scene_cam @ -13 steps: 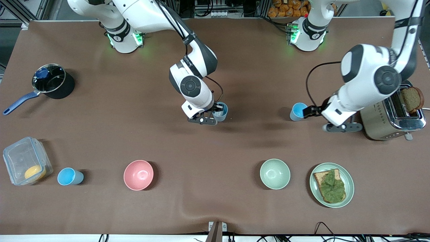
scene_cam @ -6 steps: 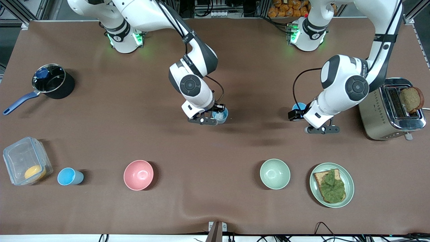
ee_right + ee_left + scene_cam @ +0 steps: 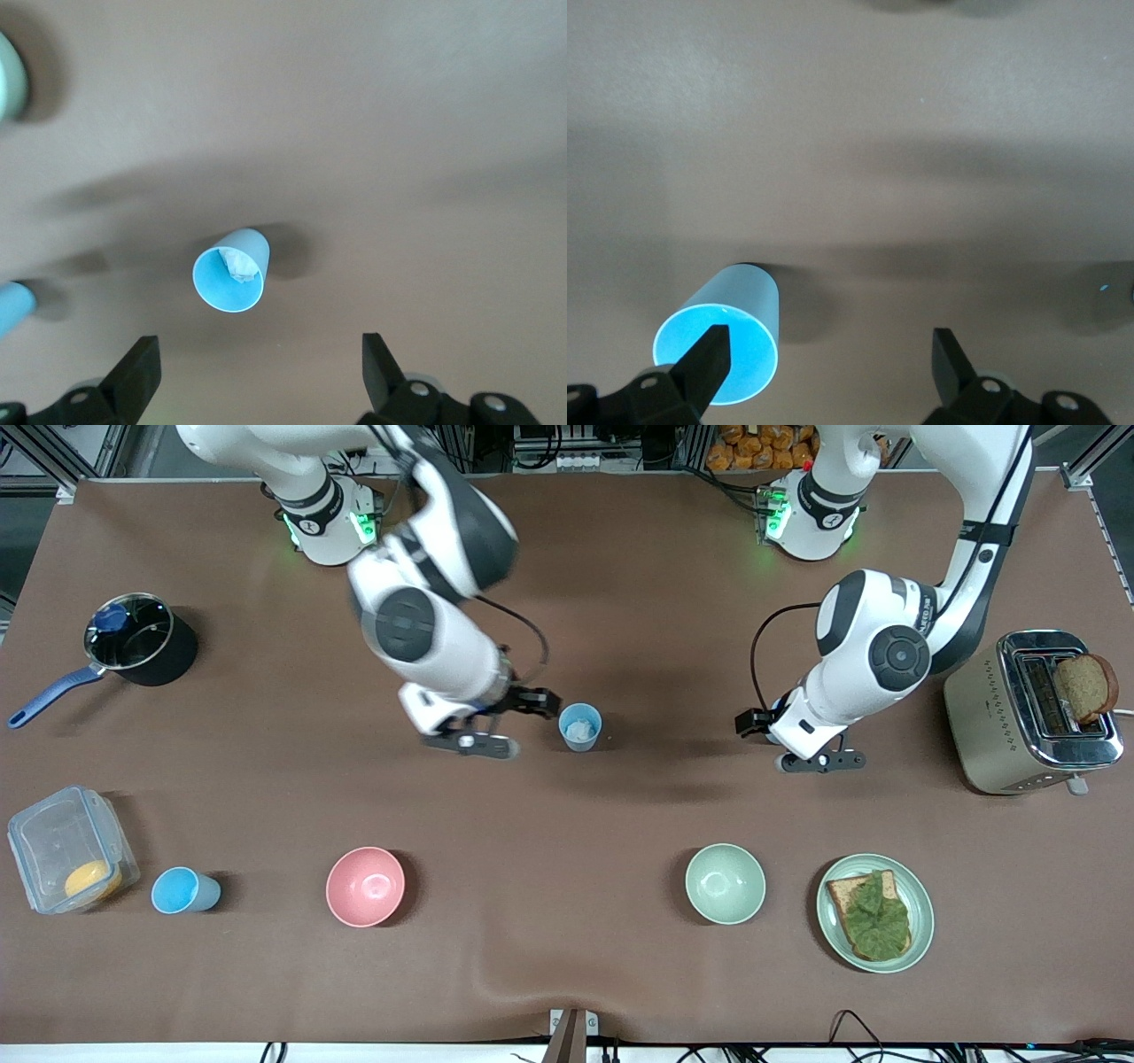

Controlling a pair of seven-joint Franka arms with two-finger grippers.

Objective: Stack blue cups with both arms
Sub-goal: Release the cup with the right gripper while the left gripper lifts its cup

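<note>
A blue cup point(image 3: 580, 726) with a white patch inside stands upright mid-table; it also shows in the right wrist view point(image 3: 230, 279). My right gripper point(image 3: 536, 704) is open and empty beside it, toward the right arm's end point(image 3: 257, 363). My left gripper point(image 3: 760, 720) is open over a second blue cup point(image 3: 722, 350). One finger point(image 3: 704, 363) shows over that cup's mouth, and the cup lies off-centre between the jaws. The left arm hides this cup in the front view. A third blue cup point(image 3: 184, 890) stands near the front edge, beside a clear container.
A black pot point(image 3: 133, 642) with a blue handle and a clear container point(image 3: 71, 850) stand at the right arm's end. A pink bowl point(image 3: 365, 886), a pale green bowl point(image 3: 725, 883) and a plate with toast point(image 3: 875, 912) line the front. A toaster point(image 3: 1028, 717) stands at the left arm's end.
My right gripper let go of the cup with the white patch and drew away toward the right arm's end. My left gripper moved toward mid-table, over its cup.
</note>
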